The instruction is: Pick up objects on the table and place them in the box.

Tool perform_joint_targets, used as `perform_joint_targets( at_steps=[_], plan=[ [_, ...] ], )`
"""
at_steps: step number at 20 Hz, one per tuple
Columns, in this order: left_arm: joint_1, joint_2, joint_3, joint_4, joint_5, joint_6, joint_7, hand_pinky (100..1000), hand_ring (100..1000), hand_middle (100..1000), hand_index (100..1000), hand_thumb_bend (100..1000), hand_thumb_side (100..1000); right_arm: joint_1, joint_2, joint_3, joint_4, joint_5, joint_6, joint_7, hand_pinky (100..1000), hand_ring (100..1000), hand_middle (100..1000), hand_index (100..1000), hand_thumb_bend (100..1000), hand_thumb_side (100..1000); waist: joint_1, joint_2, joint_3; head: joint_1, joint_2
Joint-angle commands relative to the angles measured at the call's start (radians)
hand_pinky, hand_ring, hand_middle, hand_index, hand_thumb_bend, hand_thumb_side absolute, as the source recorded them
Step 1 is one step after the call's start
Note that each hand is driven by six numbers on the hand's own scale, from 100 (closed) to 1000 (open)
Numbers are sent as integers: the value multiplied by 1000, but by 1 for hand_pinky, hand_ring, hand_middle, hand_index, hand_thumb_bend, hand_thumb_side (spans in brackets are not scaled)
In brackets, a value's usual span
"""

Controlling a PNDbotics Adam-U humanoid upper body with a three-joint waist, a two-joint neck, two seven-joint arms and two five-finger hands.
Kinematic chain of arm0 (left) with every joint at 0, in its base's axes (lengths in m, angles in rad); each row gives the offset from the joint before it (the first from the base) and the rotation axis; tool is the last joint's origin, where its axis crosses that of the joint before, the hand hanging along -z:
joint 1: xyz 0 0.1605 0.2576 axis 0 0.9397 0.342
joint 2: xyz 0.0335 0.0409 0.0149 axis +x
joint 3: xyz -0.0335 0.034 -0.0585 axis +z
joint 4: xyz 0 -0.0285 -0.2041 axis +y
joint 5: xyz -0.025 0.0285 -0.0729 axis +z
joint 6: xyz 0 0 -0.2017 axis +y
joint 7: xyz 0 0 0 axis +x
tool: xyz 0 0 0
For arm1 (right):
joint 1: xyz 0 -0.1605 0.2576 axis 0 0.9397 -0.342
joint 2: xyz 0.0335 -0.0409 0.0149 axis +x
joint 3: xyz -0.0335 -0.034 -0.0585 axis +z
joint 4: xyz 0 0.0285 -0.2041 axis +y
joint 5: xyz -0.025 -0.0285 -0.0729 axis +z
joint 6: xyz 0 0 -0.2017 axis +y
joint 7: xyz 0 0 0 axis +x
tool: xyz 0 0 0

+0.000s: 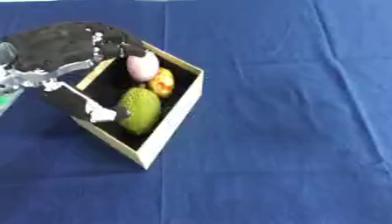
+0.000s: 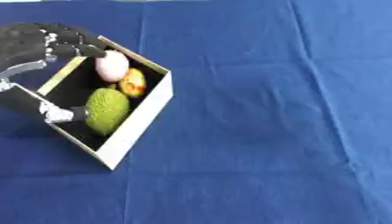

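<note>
One left hand (image 1: pixel 61 43) reached over the box (image 1: pixel 172 122), fingers (image 1: pixel 126 48) open, their tips at a pink egg-shaped object (image 1: pixel 142 67), thumb (image 1: pixel 96 113) beside a green fruit (image 1: pixel 139 109).

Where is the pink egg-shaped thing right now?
The pink egg-shaped thing is at the far end of the open cardboard box in the upper left, beside the small yellow-orange fruit, with the black left hand's fingertips at it.

So the left hand (image 1: pixel 65 46) is up over the box (image 1: pixel 174 118), fingers open, their tips at a pink egg-shaped thing (image 1: pixel 142 67). Inside there's a bumpy green fruit (image 1: pixel 139 110) and a yellow-orange one (image 1: pixel 162 82) just beside it. Blue cloth (image 1: pixel 291 131) underneath everything.
</note>
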Motion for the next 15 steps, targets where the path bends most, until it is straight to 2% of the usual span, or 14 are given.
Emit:
perform_joint_targets(
  at_steps=[1, 2, 3, 4, 5, 6, 9, 12, 15],
  plan=[
    [-1, 33, 58, -44, 10, 22, 57, 874, 912, 865, 935, 402, 597, 0, -18, -9, -15, 1, 1, -2, 917, 862, 401, 731, 100, 520, -4, -27, 2, -8, -10],
    [4, 33, 71, -54, 17, 31, 76, 874, 912, 865, 935, 402, 597, 0, -19, -9, -15, 0, 0, -3, 917, 862, 401, 731, 100, 520, -3, -28, 3, -8, -10],
    [7, 32, 93, -67, 27, 43, 100, 864, 900, 856, 931, 337, 579, -1, -20, -11, -15, -2, -2, -4, 917, 862, 404, 732, 100, 521, -4, -29, 4, -12, -8],
    [12, 33, 110, -78, 38, 54, 122, 864, 900, 856, 931, 337, 579, -2, -21, -11, -15, -4, -6, -6, 917, 862, 404, 732, 100, 521, -4, -30, 5, -13, -7],
    [17, 29, 132, -91, 55, 68, 150, 862, 891, 850, 929, 268, 541, -5, -23, -14, -15, -7, -12, -9, 915, 862, 409, 733, 100, 523, -4, -32, 6, -17, -5],
    [22, 27, 152, -103, 77, 80, 178, 862, 889, 849, 929, 254, 540, -7, -26, -16, -15, -11, -20, -14, 915, 862, 410, 733, 100, 523, -4, -33, 6, -19, -3],
    [39, 4, 229, -141, 188, 115, 309, 850, 862, 830, 925, 116, 562, -21, -38, -26, -15, -30, -60, -48, 910, 859, 426, 738, 100, 523, -4, -40, 10, -25, 3],
    [61, -21, 293, -172, 331, 127, 444, 842, 839, 807, 906, 100, 599, -38, -52, -30, -15, -53, -110, -100, 903, 856, 452, 745, 100, 523, -4, -46, 11, -26, 6],
    [92, -89, 361, -226, 487, 124, 567, 839, 825, 795, 896, 100, 649, -73, -66, -32, -15, -83, -190, -174, 897, 854, 481, 756, 100, 523, -4, -50, 12, -18, 11]
  ],
)
